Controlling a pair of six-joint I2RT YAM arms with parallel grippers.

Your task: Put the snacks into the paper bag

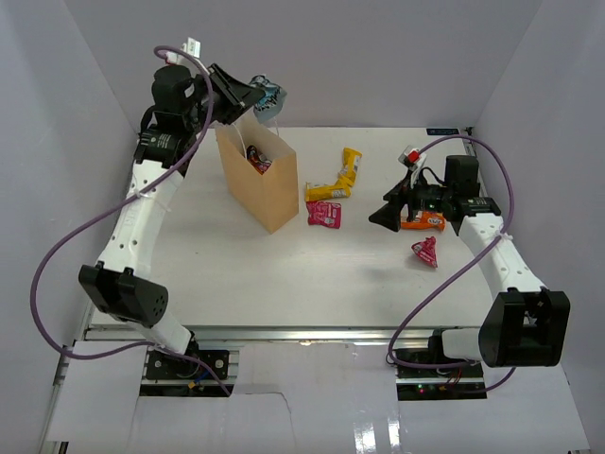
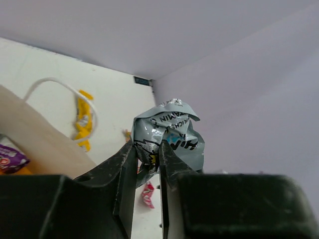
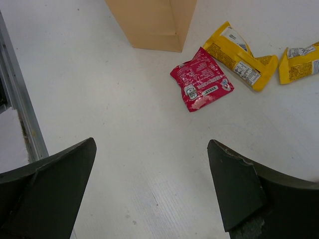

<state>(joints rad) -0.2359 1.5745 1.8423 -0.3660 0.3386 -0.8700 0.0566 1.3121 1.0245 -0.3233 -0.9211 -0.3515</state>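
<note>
Left wrist view showed the left gripper (image 2: pixel 148 162) clamped on a crumpled silver packet (image 2: pixel 169 127), raised near the upright paper bag's (image 1: pixel 267 189) open top. Right gripper (image 3: pixel 152 149) hung wide open near a red packet (image 3: pixel 201 79).

Lower part of crumpled silver-blue foil packet (image 2: pixel 169 132) hidden between fingers of left gripper (image 2: pixel 146 149); print only partly legible. Tall tan kraft paper bag (image 2: pixel 35 142) cut off by left edge in left wrist view and by top edge in right wrist view; contents mostly concealed in top view. Purple shiny packet (image 2: pixel 9 160) clipped by left edge. Orange shiny packet (image 1: pixel 427 224) partly covered by right gripper (image 1: pixel 386 212). Yellow glossy packet at far right (image 3: pixel 301 62) cut off by right edge. Label text on pink-red packet (image 3: pixel 202 79) too small to be read.
</note>
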